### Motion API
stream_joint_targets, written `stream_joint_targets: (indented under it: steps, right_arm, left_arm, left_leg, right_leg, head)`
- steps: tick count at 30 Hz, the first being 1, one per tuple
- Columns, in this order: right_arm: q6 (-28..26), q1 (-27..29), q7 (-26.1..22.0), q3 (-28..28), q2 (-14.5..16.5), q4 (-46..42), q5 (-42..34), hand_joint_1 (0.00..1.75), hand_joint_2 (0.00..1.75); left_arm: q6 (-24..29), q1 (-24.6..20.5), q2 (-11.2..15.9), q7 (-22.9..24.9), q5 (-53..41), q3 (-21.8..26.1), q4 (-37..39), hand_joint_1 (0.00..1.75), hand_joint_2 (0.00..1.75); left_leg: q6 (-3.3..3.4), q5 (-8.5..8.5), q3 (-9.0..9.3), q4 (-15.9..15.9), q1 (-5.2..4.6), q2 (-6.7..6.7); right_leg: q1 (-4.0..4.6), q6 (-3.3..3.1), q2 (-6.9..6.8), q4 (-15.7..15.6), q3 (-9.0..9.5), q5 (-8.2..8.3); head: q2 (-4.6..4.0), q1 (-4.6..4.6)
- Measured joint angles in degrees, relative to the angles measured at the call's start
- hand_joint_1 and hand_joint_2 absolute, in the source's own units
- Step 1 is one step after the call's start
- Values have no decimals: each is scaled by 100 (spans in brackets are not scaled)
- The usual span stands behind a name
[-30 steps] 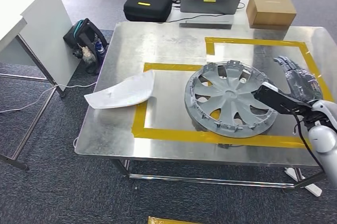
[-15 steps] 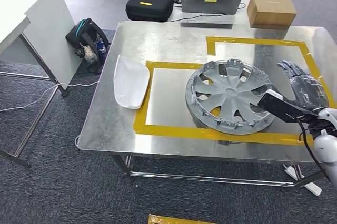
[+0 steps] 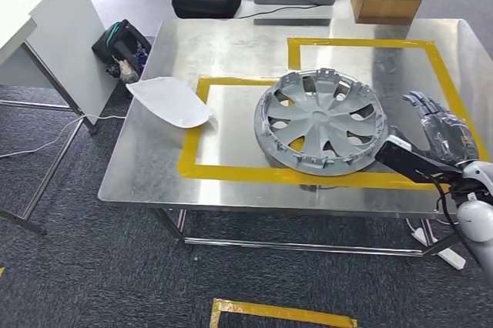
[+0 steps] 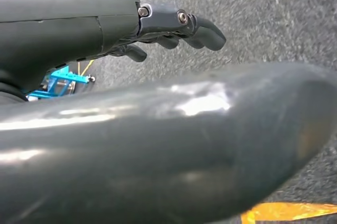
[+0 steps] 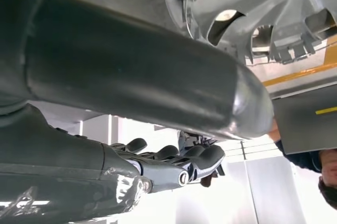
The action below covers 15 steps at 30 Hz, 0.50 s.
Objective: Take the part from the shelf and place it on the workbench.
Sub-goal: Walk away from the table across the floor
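Two things differ from half a second ago, and neither is the part itself. My whole head view has slid, so I read that as the camera backing off, not the workbench (image 3: 145,182) moving. The white sheet (image 3: 172,101), though, has changed shape and lie against the hubcap (image 3: 320,122): it was folded upright on the hubcap's far left and now lies flat and pointed, near the bench's left edge.

The hubcap rests on the workbench, lying across the yellow tape frame (image 3: 244,172), its near rim over the front strip. My right hand (image 3: 439,129) sits just right of the hubcap, apart from it, fingers spread and holding nothing. My left hand (image 4: 175,27) hangs over carpet, fingers loosely extended and empty.

I judge the placing done; what remains is drawing the right arm clear without clipping the rim.
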Motion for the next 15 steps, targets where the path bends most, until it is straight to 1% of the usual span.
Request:
stream_joint_targets:
  steps: [1, 2, 3, 4, 5, 6, 7, 8, 9, 10, 11, 12, 13, 14, 15]
  right_arm:
    - [-1, 12, -7, -17, 1, -11, -5, 0, 0]
    - [-1, 20, -17, -36, 1, -23, -13, 0, 0]
    - [-1, 25, -25, -56, 1, -36, -20, 0, 0]
    - [-1, 33, -32, -73, 3, -45, -26, 0, 0]
    - [-1, 42, -36, -86, 4, -50, -30, 0, 0]
    - [0, 51, -37, -97, 6, -51, -32, 0, 0]
    - [1, 61, -37, -107, 8, -52, -36, 0, 0]
    - [2, 68, -37, -121, 8, -53, -41, 0, 0]
    - [4, 77, -38, -134, 9, -53, -50, 0, 0]
    - [5, 93, -42, -144, 10, -53, -59, 0, 0]
    - [6, 115, -51, -153, 13, -53, -66, 0, 0]
    - [1, 153, -63, -160, 16, -54, -71, 0, 0]
    - [-9, 202, -79, -170, 21, -55, -72, 0, 0]
    - [-22, 256, -99, -187, 29, -57, -72, 0, 0]
    - [-37, 308, -117, -214, 39, -66, -72, 0, 0]
  left_arm:
    - [2, -9, 2, 0, -1, 1, -1, 0, 0]
    - [4, -26, 5, 0, -2, 2, -1, 0, 0]
    - [7, -45, 9, 0, -2, 3, -2, 0, 0]
    - [9, -62, 13, 0, -3, 3, -2, 0, 0]
    - [12, -70, 14, 0, -3, 3, -2, 0, 0]
    - [13, -67, 14, 0, -4, 4, -2, 0, 0]
    - [14, -58, 14, 0, -4, 7, -2, 0, 0]
    - [14, -48, 15, 0, -4, 13, -2, 0, 0]
    - [14, -42, 15, 0, -4, 23, -2, 0, 0]
    - [14, -40, 12, 0, -5, 34, -2, 0, 0]
    - [14, -39, 8, 0, -5, 44, -2, 0, 0]
    - [13, -38, 1, 0, -7, 51, -2, 0, 0]
    - [13, -37, -5, 0, -8, 55, -2, 0, 0]
    - [12, -35, -9, 0, -10, 57, -2, 0, 0]
    - [12, -33, -11, 0, -12, 60, -2, 0, 0]
  left_leg:
    - [39, 117, 346, -434, -15, 0]
    - [74, 197, 647, -856, -32, 4]
    - [104, 248, 847, -1158, -51, 7]
    - [131, 268, 934, -1318, -68, 10]
    - [154, 303, 925, -1376, -80, 13]
    - [177, 386, 901, -1421, -74, 14]
    - [197, 476, 873, -1475, -63, 21]
    - [219, 571, 833, -1527, -51, 28]
    - [233, 660, 785, -1568, -40, 37]
    - [247, 726, 717, -1573, -44, 46]
    - [263, 786, 643, -1568, -52, 48]
    - [269, 843, 569, -1562, -63, 51]
    - [269, 896, 493, -1551, -70, 52]
    - [262, 948, 421, -1538, -74, 52]
    - [247, 995, 353, -1524, -74, 51]
  right_leg:
    - [-7, 16, -3, -10, -23, 44]
    - [-12, 42, -6, -24, -38, 91]
    - [-19, 76, -14, -53, -43, 145]
    - [-27, 113, -24, -97, -38, 206]
    - [-31, 154, -33, -164, -29, 280]
    - [-33, 192, -40, -234, -27, 351]
    - [-28, 216, -43, -265, -49, 348]
    - [-15, 227, -41, -205, -101, 240]
    - [0, 229, -38, -17, -181, 16]
    - [14, 224, -35, 307, -280, -282]
    - [28, 227, -33, 704, -372, -553]
    - [36, 235, -32, 1061, -424, -724]
    - [41, 246, -32, 1286, -411, -776]
    - [41, 258, -33, 1279, -282, -711]
    - [33, 273, -36, 1036, -34, -585]
  head:
    - [0, -1]
    - [0, -4]
    - [-1, -6]
    - [-1, -11]
    - [-1, -14]
    - [-1, -13]
    - [-1, -12]
    - [-1, -7]
    - [-1, 4]
    - [-1, 9]
    - [-1, 22]
    - [-1, 32]
    - [-1, 35]
    - [-1, 45]
    - [-1, 45]
